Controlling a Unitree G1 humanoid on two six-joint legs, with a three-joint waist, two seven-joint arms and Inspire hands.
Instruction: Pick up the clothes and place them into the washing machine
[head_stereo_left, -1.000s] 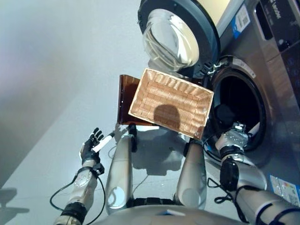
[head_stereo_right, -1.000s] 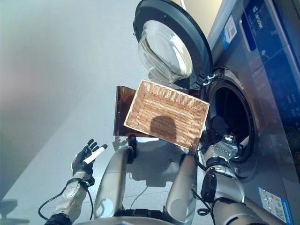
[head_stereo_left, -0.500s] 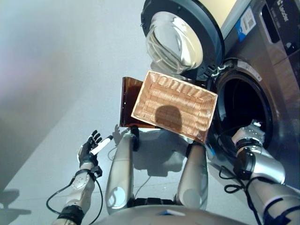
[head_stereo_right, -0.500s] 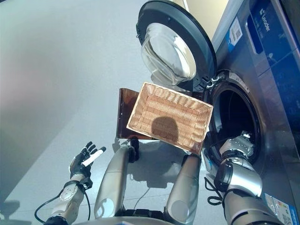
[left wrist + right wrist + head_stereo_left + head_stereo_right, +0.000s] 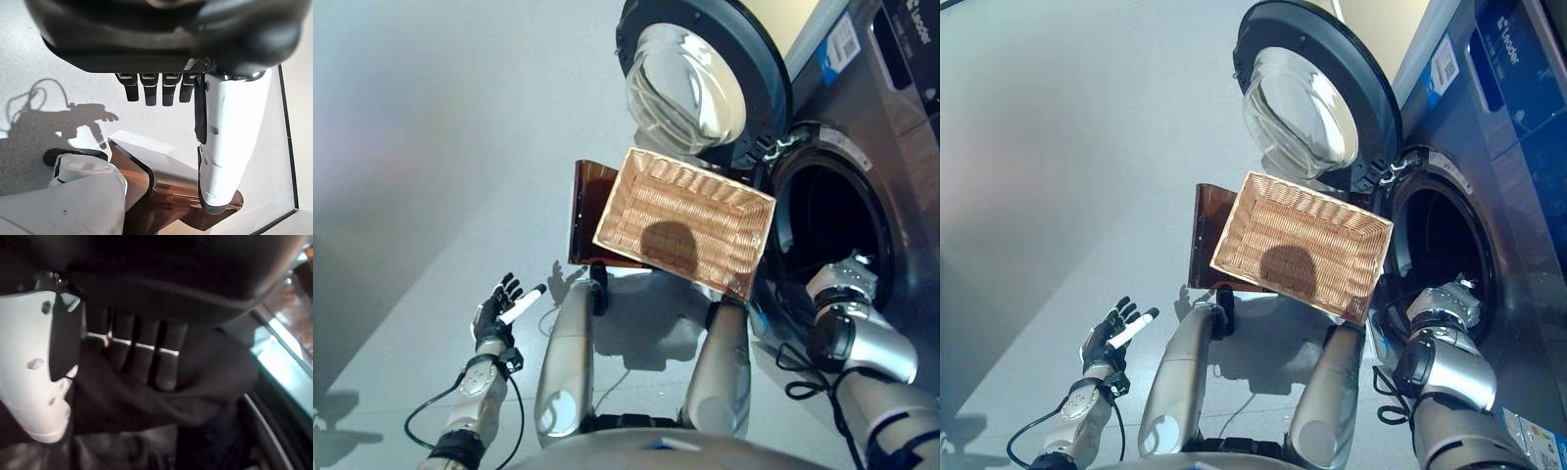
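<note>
Pushing dark cloth (image 5: 195, 396) into washer drum (image 5: 827, 220), right of frame; right hand (image 5: 142, 357) fingers curled on cloth. Left hand (image 5: 499, 308) splayed wide, idle, lower left. Basket (image 5: 685, 220) empty.

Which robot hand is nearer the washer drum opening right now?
The right robot hand, at the lower rim of the drum opening, on dark clothing. The left robot hand hangs open over the floor, far to the left of the wicker basket.

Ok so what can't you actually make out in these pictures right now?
- Right hand: the eye views show only its wrist at the washing machine opening; the drum's dark hides it.
- Dark clothes: the right wrist view shows dark fabric past the fingers, but whether they pinch it is unclear.
- Drum contents: too dark.
- Brown stand: mostly hidden under the wicker basket.
</note>
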